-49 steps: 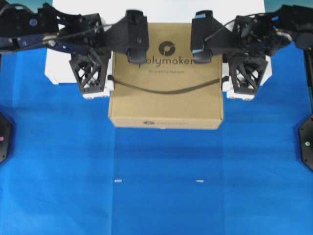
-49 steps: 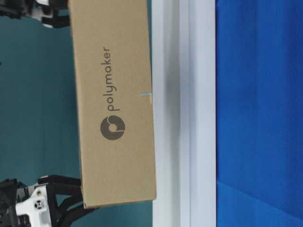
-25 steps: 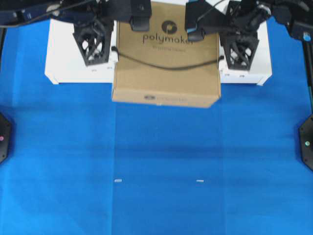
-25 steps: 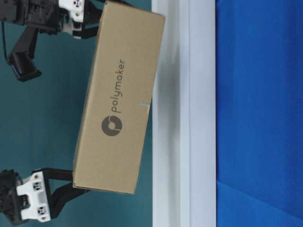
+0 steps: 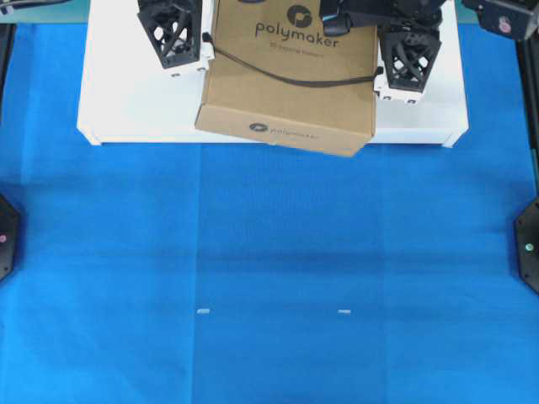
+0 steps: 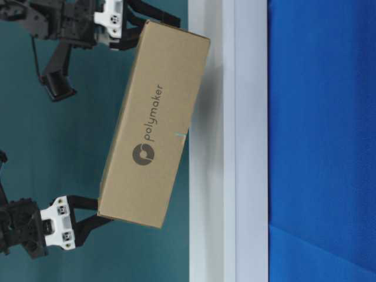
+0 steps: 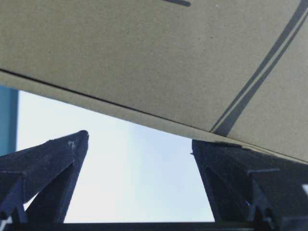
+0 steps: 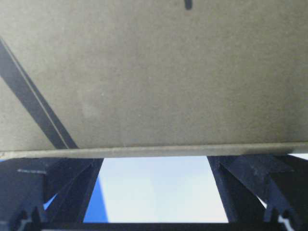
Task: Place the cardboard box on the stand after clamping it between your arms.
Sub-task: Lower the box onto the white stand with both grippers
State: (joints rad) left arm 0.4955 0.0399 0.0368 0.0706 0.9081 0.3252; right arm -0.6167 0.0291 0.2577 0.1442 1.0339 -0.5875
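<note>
We hold one cardboard box (image 5: 290,80) between our two arms, above the one white stand (image 5: 126,105). In the overhead view most of the box lies over the stand, while its near edge juts past the stand's front rim over the blue cloth (image 5: 269,269). The box is skewed, its near right corner lower in that view than its near left one. In the table-level view it is tilted, one end close to the stand's surface and the other lifted away from it; whether that end touches the stand we cannot tell.

Our left gripper (image 5: 174,34) presses against the box's left side and our right gripper (image 5: 407,61) against its right side. Both sets of jaws are spread wide, closed around nothing; the box is squeezed between the two grippers, not pinched in either one. Each wrist view shows the brown cardboard lying across the spread fingers, with the white stand behind.

A second ago the box sat square and level, with only its far part over the stand. Since then we have carried it farther over the stand, and it has twisted and tipped.
</note>
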